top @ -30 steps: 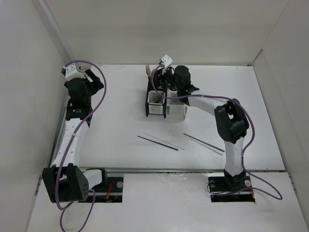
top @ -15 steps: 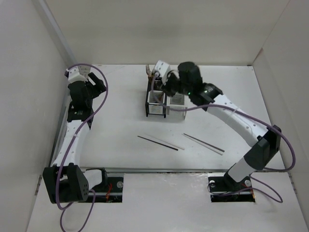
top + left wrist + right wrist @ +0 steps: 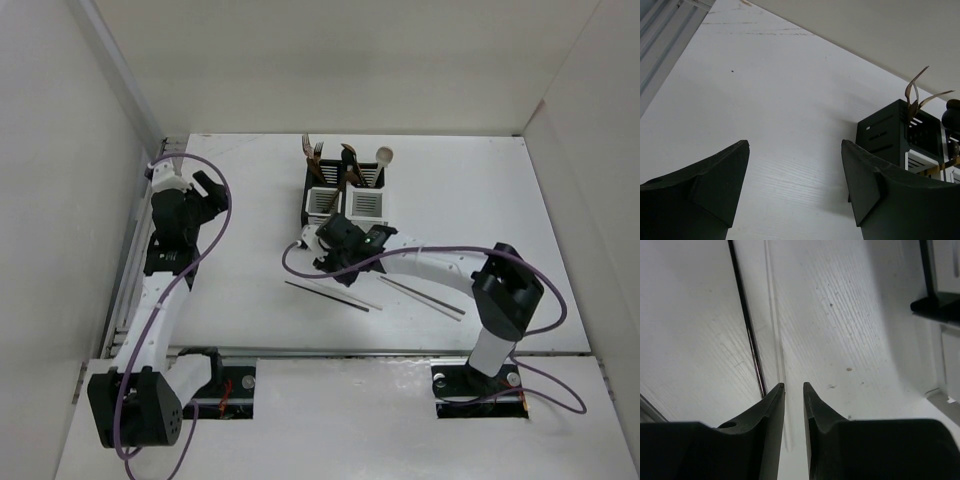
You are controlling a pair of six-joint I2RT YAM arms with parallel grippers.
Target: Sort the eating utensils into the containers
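Evidently the right claw [image 3: 793, 386] stands narrow astride the pale chopstick [image 3: 774, 330] just in front of the caddies [image 3: 322, 226], poised to pinch it, while the left claw [image 3: 794, 144] idles wide and empty.

— Where does the top view sit?
— High at the near edge, looking down over the whole counter [image 3: 250, 200], with the containers [image 3: 322, 205] at the far side.
— And the wrist views?
— The left one looks low and flat across the counter toward those containers, well off. The right one hangs close, facing down onto the chopsticks [image 3: 747, 325] that the top view shows mid-counter.
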